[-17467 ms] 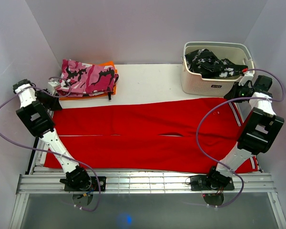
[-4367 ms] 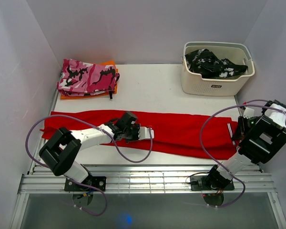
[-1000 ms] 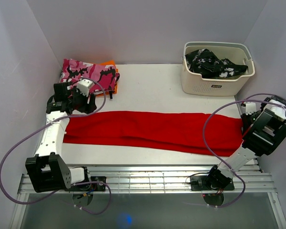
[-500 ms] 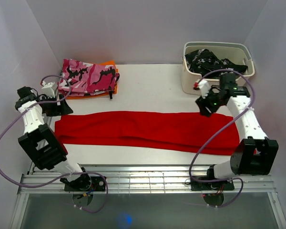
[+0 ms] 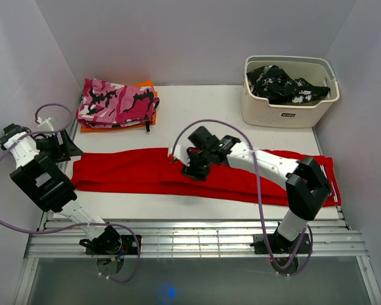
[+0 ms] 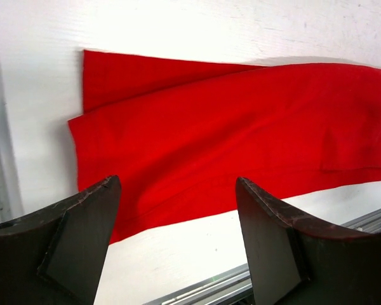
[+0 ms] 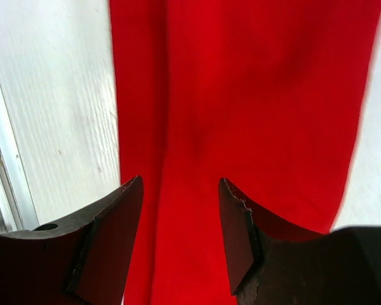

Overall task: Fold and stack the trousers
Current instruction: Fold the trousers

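The red trousers [image 5: 241,171] lie folded lengthwise in a long strip across the table, with thin white stripes at the right end. My left gripper [image 5: 62,149] is open and empty, just left of the strip's left end. The left wrist view shows that end of the trousers [image 6: 228,133] ahead of the left gripper [image 6: 178,244], apart from it. My right gripper [image 5: 180,162] is open over the middle of the strip. In the right wrist view the trousers [image 7: 241,95] fill the space under the right gripper [image 7: 181,235], which holds nothing.
A folded pink camouflage garment [image 5: 117,101] lies on an orange one at the back left. A white basket [image 5: 289,111] with a black-and-white garment [image 5: 282,84] stands at the back right. A metal rail [image 5: 190,241] runs along the near edge.
My right arm has swung from near the basket down and left to the middle of the trousers. My left gripper has shifted slightly left. The trousers' right end is now in view.
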Tool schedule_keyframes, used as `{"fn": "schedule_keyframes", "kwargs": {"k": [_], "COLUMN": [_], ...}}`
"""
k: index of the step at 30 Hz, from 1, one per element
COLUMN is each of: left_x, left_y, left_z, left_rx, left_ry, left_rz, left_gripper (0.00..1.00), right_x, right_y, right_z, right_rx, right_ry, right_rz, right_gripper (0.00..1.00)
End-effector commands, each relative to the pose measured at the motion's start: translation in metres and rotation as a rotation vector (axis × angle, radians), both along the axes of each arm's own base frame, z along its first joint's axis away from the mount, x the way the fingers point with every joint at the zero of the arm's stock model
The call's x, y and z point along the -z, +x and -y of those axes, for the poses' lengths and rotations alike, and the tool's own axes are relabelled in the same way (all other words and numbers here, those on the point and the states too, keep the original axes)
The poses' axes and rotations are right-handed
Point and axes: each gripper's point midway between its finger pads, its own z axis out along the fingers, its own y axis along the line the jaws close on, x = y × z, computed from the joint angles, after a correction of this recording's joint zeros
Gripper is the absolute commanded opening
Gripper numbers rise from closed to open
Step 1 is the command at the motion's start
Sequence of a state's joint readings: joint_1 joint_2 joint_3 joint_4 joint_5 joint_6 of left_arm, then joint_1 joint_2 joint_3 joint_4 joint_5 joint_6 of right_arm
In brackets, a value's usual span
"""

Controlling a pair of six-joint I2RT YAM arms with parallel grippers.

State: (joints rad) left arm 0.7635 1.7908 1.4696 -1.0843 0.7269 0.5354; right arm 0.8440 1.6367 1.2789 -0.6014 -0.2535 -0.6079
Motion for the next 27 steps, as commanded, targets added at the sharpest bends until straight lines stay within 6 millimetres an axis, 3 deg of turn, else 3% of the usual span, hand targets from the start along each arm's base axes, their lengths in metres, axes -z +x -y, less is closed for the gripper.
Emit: {"fn": "schedule_keyframes", "kwargs": {"k": [1, 5, 8, 16, 19, 22, 27], "left_x": [-0.01, -0.011, -0.008, 0.012, 0.029, 0.04, 0.057], "left_y": [-0.006, -0.016, -0.031, -0.061, -0.074, -0.081, -0.081], "left_z": [-0.01, -0.032, -0.038, -0.038, -0.034, -0.035, -0.033], "left_rx": [-0.013, -0.057, -0.087, -0.17, -0.193, -0.215, -0.265], "left_ry": [-0.018, 0.033, 0.025, -0.006, 0.02, 0.051, 0.019], "left_rz": [-0.002, -0.03, -0.06, -0.14, -0.184, -0.194, -0.222], "left_gripper": [0.84, 0.84, 0.84, 0.81, 0.8, 0.77, 0.68], "right_x": [-0.005, 0.025, 0.035, 0.068, 0.082, 0.089, 0.083], "right_y": [-0.004, -0.005, 0.004, 0.019, 0.02, 0.026, 0.031], "right_z": [-0.048, -0.066, -0.074, -0.068, -0.059, -0.05, -0.045], "right_rx": [-0.035, -0.029, 0.01, 0.057, 0.064, 0.091, 0.112], "right_ry": [0.037, -0.033, -0.049, -0.133, -0.162, -0.187, -0.188], "right_rz": [0.106, 0.151, 0.198, 0.243, 0.261, 0.278, 0.297], "right_gripper": [0.57, 0.57, 0.55, 0.53, 0.47, 0.35, 0.11]}}
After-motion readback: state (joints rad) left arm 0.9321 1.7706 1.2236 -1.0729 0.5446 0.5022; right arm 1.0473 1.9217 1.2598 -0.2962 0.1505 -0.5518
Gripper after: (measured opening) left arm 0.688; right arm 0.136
